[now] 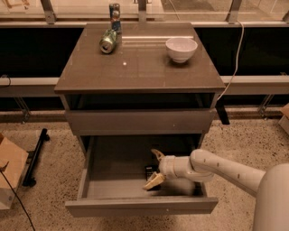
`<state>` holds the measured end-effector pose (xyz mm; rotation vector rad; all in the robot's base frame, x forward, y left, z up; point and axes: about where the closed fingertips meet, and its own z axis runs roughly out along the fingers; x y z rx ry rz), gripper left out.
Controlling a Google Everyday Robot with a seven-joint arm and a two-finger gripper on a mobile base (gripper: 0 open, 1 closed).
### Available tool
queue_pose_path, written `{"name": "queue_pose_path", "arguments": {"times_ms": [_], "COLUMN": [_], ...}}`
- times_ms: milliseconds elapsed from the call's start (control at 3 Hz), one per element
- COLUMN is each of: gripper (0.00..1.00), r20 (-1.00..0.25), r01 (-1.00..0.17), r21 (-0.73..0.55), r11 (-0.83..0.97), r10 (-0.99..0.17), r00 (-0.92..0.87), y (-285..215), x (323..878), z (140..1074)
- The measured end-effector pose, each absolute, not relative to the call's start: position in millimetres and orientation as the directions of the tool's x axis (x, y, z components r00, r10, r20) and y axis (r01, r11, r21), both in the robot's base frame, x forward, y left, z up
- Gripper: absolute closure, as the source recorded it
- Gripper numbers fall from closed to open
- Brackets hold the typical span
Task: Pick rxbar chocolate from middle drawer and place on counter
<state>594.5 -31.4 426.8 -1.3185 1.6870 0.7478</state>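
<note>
Tan tool (pixel 150 169) in grey drawer (pixel 113 177), black bar (pixel 148 172)

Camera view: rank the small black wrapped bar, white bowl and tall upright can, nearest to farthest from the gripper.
Gripper in the grey middle drawer.
1. Small black wrapped bar, in the drawer, beside it.
2. White bowl, counter, right.
3. Tall upright can, counter's back-left edge.

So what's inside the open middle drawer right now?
In the middle drawer lies the rxbar chocolate on the grey floor, with the open claw reaching over it. The arm covers the drawer's right part, so anything beneath it cannot be seen.
</note>
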Motion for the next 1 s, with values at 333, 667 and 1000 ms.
{"name": "queue_pose_path", "arguments": {"times_ms": [333, 667, 1000], "gripper": [0.00, 0.00, 0.00], "r20": [-0.865, -0.849, -0.840], "r01": [-0.957, -0.954, -0.955], "r21": [-0.080, -0.113, -0.123], "r11": [0.278, 0.278, 0.268], "r10": [-0.496, -0.525, -0.540], "r00": [-0.071, -0.053, -0.043], "y": [-38.0, -39.8, -38.9], "x": [595.3, 598.1, 600.4], "z": [412.2, 401.8, 389.6]}}
